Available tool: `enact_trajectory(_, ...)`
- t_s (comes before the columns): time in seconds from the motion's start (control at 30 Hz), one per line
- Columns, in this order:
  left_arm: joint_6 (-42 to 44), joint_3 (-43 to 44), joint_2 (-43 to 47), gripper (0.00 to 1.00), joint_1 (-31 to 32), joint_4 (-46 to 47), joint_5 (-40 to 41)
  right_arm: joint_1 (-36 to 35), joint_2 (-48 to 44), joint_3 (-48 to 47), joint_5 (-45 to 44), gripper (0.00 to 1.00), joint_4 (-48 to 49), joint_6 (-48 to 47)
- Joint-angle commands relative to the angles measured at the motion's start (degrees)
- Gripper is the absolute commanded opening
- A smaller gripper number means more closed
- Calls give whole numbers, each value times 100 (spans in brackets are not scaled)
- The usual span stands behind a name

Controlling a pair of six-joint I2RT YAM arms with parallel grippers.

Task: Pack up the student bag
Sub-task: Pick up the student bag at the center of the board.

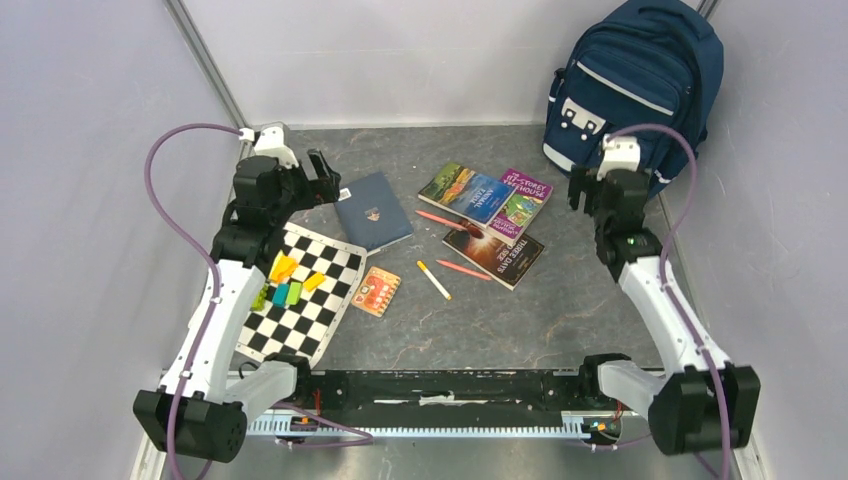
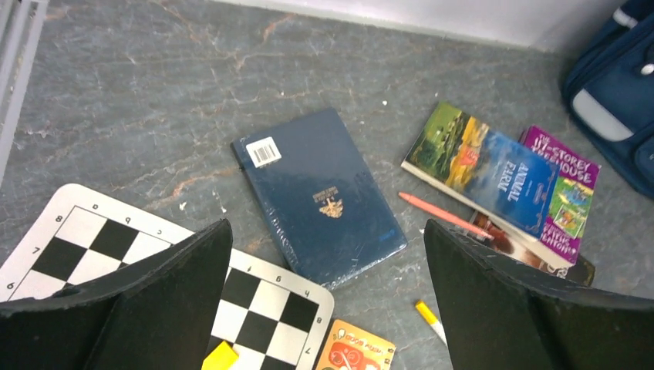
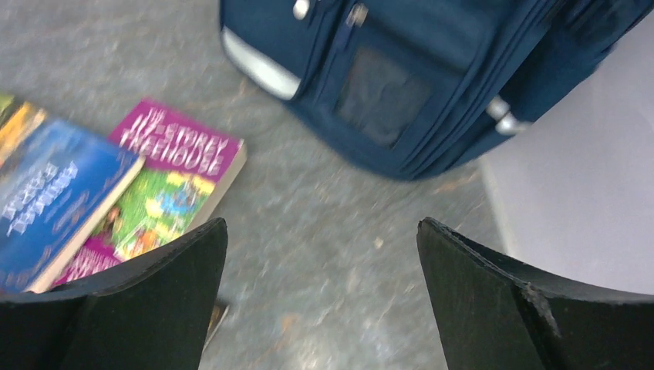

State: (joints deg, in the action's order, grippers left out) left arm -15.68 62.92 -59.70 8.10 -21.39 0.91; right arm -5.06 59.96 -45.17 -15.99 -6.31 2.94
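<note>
Navy backpack [image 1: 640,80] in the tabletop's [image 1: 560,320] far right corner.
It lies at one o'clock, just beyond the spread, empty right fingers [image 3: 146,301]; the left fingers [image 2: 154,308], likewise released, are well apart from it.

Bare table [image 3: 324,262] between book [image 3: 170,181] and bag [image 3: 401,85]

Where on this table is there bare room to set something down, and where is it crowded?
Free: the near strip between the chessboard and the right arm, in front of the pens; also along the back wall between the navy notebook and the backpack. Crowded: the overlapping books mid-table.
</note>
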Motion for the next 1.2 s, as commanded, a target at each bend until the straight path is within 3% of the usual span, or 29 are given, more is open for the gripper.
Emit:
enact_trajectory(0.0,352,-300,161,100,-19,274,-184,193,730,-1242,-960,98,542,-735)
enact_trajectory(0.13,251,-336,98,100,-19,335,-406,722,1575,-2201,-1434,98,532,-818)
enact_trajectory(0.3,161,-214,58,100,-19,139,-538,1494,2284,-3088,-1177,98,776,-692)
enact_trajectory(0.57,-170,-353,77,100,-19,296,-956,2248,2626,-3353,-370,98,1314,-589)
enact_trajectory(1.03,-186,-438,-47,100,-19,312,-916,2499,3865,-4377,516,98,2004,-1708)
enact_trajectory(1.17,-190,-451,-111,100,-10,319,-957,2549,4026,-4412,683,87,2258,-1994)
